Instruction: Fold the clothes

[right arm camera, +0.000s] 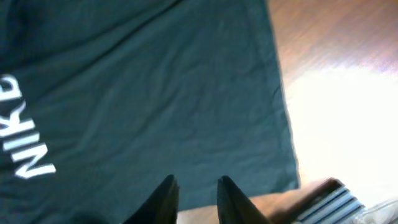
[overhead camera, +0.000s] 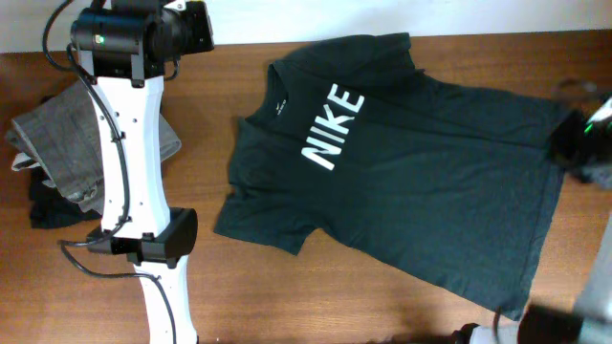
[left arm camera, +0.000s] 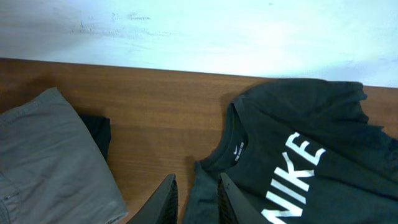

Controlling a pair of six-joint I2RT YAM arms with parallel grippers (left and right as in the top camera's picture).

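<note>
Overhead looks down, wrist views share T-shirt (overhead camera: 402,162)

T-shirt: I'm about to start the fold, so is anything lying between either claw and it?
Nothing visible does. The T-shirt lies spread on the table with nothing on it. The left claw and right claw face it unobstructed; the grey trousers lie off to one side, apart from it.

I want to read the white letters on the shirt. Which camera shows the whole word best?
The overhead view: all four NIKE letters show on the T-shirt. The left wrist view cuts the word at the bottom edge; the right wrist view cuts it at the left edge.
</note>
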